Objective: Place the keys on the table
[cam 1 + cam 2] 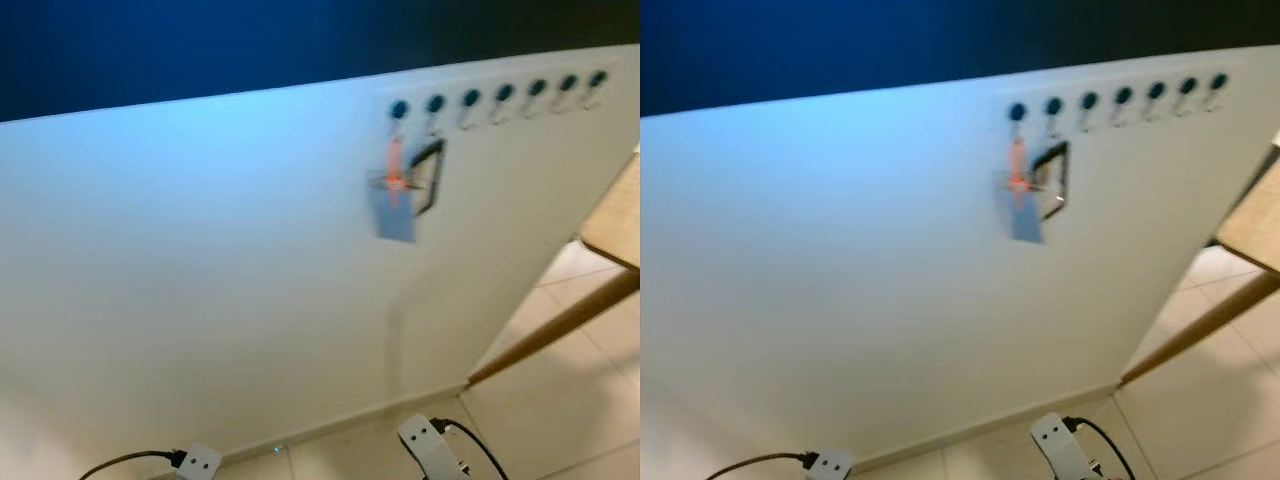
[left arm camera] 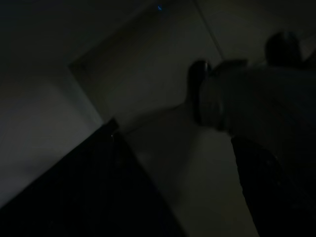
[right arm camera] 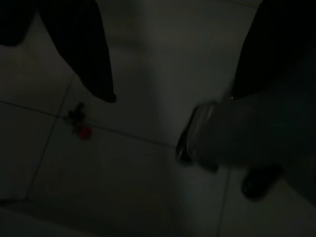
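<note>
The keys [image 1: 397, 200] hang from a hook near the left end of a row of dark hooks [image 1: 503, 95] on the white wall [image 1: 200, 250]. The bunch has an orange strap, a blue-grey tag and a black loop beside it. A corner of the wooden table [image 1: 615, 215] shows at the right edge, with a slanting leg [image 1: 560, 335]. Both arms hang low, far below the keys: left arm [image 1: 197, 462], right arm [image 1: 430, 445]. In the dark right wrist view my right gripper [image 3: 173, 94] is open over the floor tiles, with nothing in it.
The tiled floor [image 1: 560, 420] meets the wall's skirting at the bottom. In the right wrist view a small red thing [image 3: 83, 131] lies on the tiles, and a person's grey leg [image 3: 237, 133] stands close by. The left wrist view is very dark.
</note>
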{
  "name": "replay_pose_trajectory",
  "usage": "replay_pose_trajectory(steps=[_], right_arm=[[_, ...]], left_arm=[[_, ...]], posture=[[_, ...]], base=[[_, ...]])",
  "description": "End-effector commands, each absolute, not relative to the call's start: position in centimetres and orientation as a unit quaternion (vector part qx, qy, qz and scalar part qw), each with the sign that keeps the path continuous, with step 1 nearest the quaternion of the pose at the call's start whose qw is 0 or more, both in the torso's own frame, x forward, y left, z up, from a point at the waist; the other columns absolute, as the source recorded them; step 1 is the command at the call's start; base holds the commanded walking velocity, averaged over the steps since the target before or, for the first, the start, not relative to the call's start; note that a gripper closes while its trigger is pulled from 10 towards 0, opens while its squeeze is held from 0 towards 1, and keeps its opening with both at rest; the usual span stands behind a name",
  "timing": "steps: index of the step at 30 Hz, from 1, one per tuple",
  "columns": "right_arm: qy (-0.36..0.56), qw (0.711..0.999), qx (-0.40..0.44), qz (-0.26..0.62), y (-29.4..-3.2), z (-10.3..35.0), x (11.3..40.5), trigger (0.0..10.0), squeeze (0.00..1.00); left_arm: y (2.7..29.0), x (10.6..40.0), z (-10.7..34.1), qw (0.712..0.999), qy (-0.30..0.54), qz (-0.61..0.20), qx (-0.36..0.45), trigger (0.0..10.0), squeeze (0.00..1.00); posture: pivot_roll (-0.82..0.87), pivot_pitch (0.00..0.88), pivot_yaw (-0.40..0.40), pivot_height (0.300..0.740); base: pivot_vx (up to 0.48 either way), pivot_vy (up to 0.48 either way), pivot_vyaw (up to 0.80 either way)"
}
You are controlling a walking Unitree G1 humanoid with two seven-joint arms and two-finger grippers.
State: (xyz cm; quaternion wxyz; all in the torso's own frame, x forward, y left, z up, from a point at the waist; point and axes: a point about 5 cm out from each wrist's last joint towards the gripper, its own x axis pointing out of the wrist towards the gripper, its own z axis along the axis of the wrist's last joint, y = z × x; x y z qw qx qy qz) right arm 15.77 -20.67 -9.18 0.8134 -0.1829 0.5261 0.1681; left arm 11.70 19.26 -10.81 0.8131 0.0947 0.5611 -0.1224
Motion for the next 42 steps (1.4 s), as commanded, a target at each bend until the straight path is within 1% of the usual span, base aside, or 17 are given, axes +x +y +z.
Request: replay_pose_trajectory(steps=[1,5,12,15,19,20,22,23,24,25,29,31,35,38,40,41,42], right_arm=[[0.523,0.815,-0.181,0.172,-20.3,-9.2,15.9,10.0,0.00],[0.524,0.814,-0.181,0.172,-20.2,-9.2,15.8,10.0,0.00],[0.521,0.815,-0.183,0.173,-20.2,-9.2,16.0,10.0,0.00],[0.513,0.822,-0.182,0.166,-20.4,-8.9,16.5,10.0,0.00],[0.510,0.824,-0.183,0.165,-20.5,-8.8,16.8,10.0,0.00],[0.496,0.833,-0.183,0.160,-20.6,-8.4,17.6,10.0,0.00],[0.490,0.838,-0.183,0.158,-20.7,-8.2,18.0,10.0,0.00],[0.471,0.851,-0.177,0.152,-20.7,-7.6,19.0,10.0,0.00],[0.471,0.851,-0.177,0.152,-20.7,-7.6,19.0,10.0,0.00],[0.451,0.865,-0.166,0.145,-20.8,-7.1,20.0,10.0,0.00],[0.408,0.893,-0.118,0.151,-20.7,-5.6,22.1,10.0,0.00],[0.371,0.903,-0.082,0.201,-20.2,-4.2,23.8,10.0,0.00],[0.332,0.900,-0.050,0.277,-19.3,-2.6,25.3,10.0,0.00],[0.305,0.889,-0.029,0.340,-18.5,-1.3,26.4,10.0,0.00],[0.295,0.871,-0.025,0.393,-17.5,-0.5,26.8,10.0,0.00],[0.295,0.871,-0.025,0.393,-17.5,-0.5,26.8,10.0,0.00],[0.289,0.856,-0.018,0.429,-16.9,-0.1,27.0,10.0,0.00]], left_arm=[[18.4,10.5,-11.2,0.801,0.577,-0.139,0.082,10.0,0.00],[18.5,10.3,-11.3,0.801,0.578,-0.133,0.083,10.0,0.00],[18.6,10.4,-11.3,0.802,0.577,-0.128,0.084,10.0,0.00],[18.5,10.6,-11.2,0.804,0.574,-0.133,0.083,10.0,0.00],[18.4,10.6,-11.2,0.802,0.575,-0.140,0.081,10.0,0.00],[18.6,10.8,-11.1,0.807,0.570,-0.129,0.083,10.0,0.00],[18.8,10.9,-11.1,0.809,0.569,-0.123,0.084,10.0,0.00],[19.1,10.9,-11.1,0.812,0.568,-0.110,0.082,10.0,0.00],[19.1,10.9,-11.1,0.812,0.568,-0.110,0.082,10.0,0.00],[19.3,11.0,-11.0,0.813,0.567,-0.105,0.085,10.0,0.00],[20.0,11.1,-10.9,0.821,0.561,-0.083,0.075,10.0,0.00],[20.8,11.4,-10.6,0.831,0.550,-0.059,0.062,10.0,0.00],[22.5,12.3,-9.9,0.853,0.519,-0.020,0.039,10.0,0.00],[24.2,13.7,-8.9,0.882,0.470,0.019,0.004,10.0,0.00],[25.8,14.8,-7.8,0.904,0.424,0.051,-0.032,10.0,0.00],[25.8,14.8,-7.8,0.904,0.424,0.051,-0.032,10.0,0.00],[26.6,15.3,-7.2,0.914,0.398,0.057,-0.048,10.0,0.00]], posture=[[-0.06,0.005,0.034,0.740],[-0.07,0.007,0.035,0.740],[-0.07,0.009,0.038,0.740],[-0.07,0.009,0.038,0.740],[-0.07,0.009,0.038,0.740],[-0.07,0.011,0.040,0.740],[-0.07,0.011,0.040,0.740],[-0.07,0.011,0.040,0.740],[-0.07,0.011,0.040,0.740],[-0.07,0.014,0.040,0.740],[-0.07,0.016,0.041,0.740],[-0.07,0.017,0.041,0.740],[-0.07,0.021,0.042,0.740],[-0.08,0.030,0.040,0.740],[-0.08,0.030,0.040,0.740],[-0.08,0.030,0.040,0.740],[-0.07,0.034,0.032,0.740]], base=[[0.000,-0.472,0.00],[0.000,-0.329,0.00],[0.000,0.000,0.00],[0.000,0.000,0.00],[0.000,-0.454,0.00],[0.000,-0.349,0.00],[0.000,-0.300,0.00],[0.000,0.000,0.00],[0.000,0.000,0.00],[0.000,0.000,0.00],[0.000,0.000,0.00],[0.000,0.000,0.00],[0.000,0.000,0.00],[0.000,0.000,0.00],[0.000,0.000,0.00],[0.000,0.000,0.00],[0.000,0.000,0.00]])
